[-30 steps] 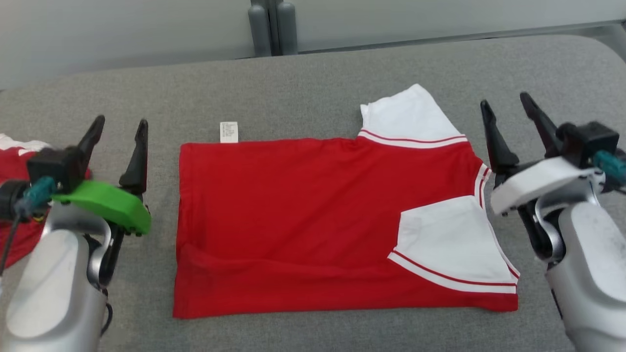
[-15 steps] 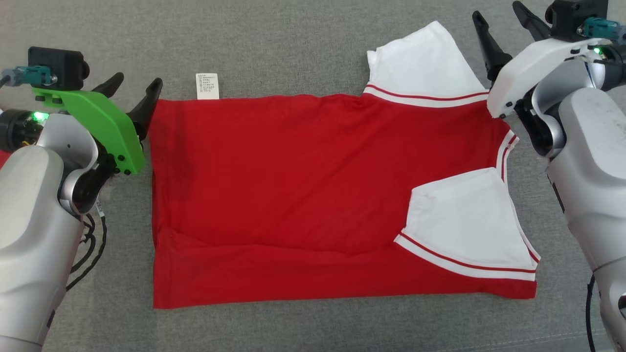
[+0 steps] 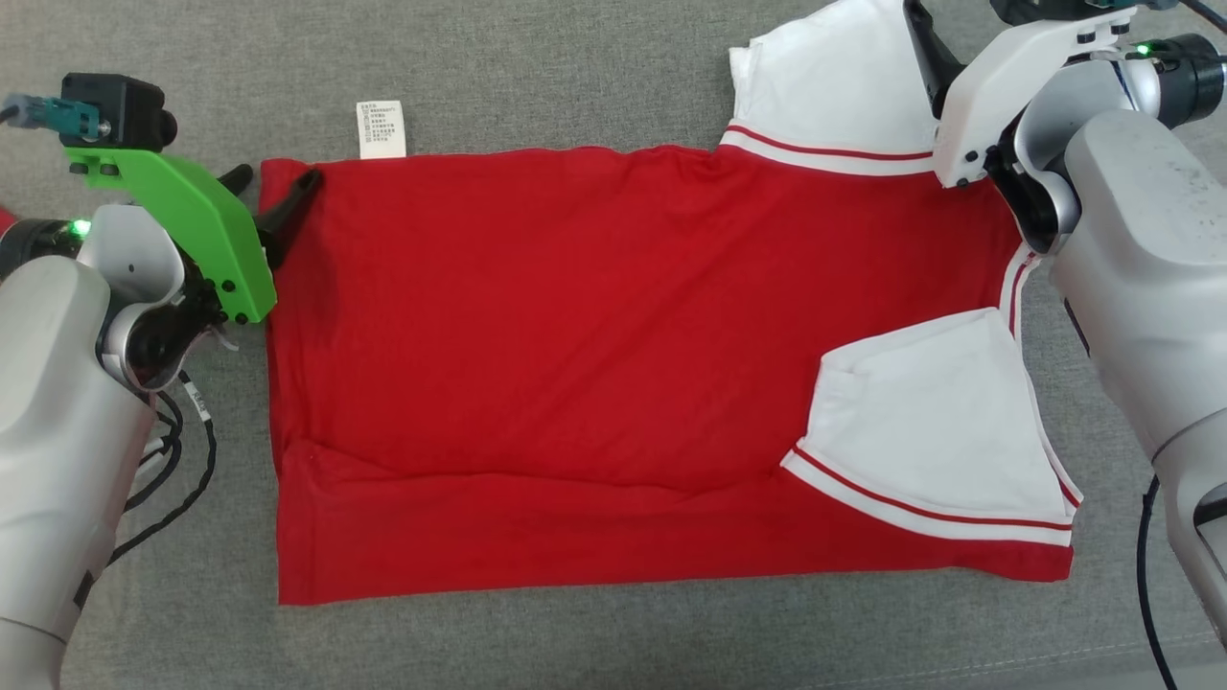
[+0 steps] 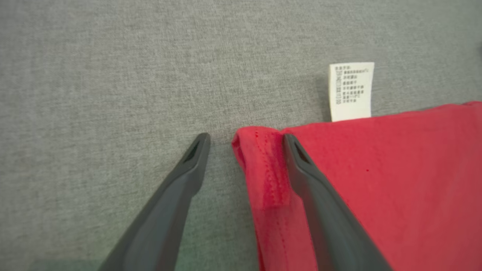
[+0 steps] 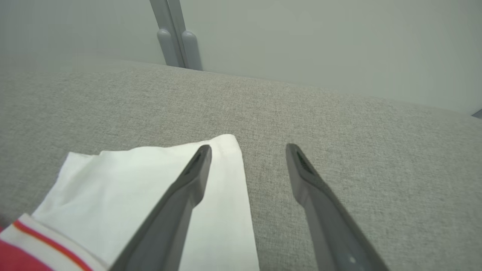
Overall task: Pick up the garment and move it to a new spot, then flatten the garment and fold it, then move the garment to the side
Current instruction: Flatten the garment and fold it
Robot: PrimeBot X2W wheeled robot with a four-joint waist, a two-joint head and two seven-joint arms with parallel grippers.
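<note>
The garment point(image 3: 594, 335) is a red shirt with white sleeves, lying flat on the grey surface with its near sleeve point(image 3: 930, 422) folded onto the body. My left gripper point(image 4: 246, 136) is open at the garment's far left corner point(image 4: 263, 165), beside the white care label point(image 4: 351, 92). The hem corner lies between its fingers, with one finger on red cloth and the other on grey fabric. My right gripper point(image 5: 246, 148) is open at the far white sleeve point(image 5: 150, 195). One finger is over the sleeve's edge, the other over bare surface.
The grey cushioned surface point(image 3: 575, 77) extends around the shirt. A pale wall with a grey post point(image 5: 177, 37) stands behind its far edge. Black cables point(image 3: 182, 460) hang by my left arm. A sliver of another red cloth point(image 3: 5, 220) is at the left edge.
The head camera has tilted down. Both open grippers have reached forward to the shirt's far edge: the left now straddles the far left corner, the right is over the far sleeve.
</note>
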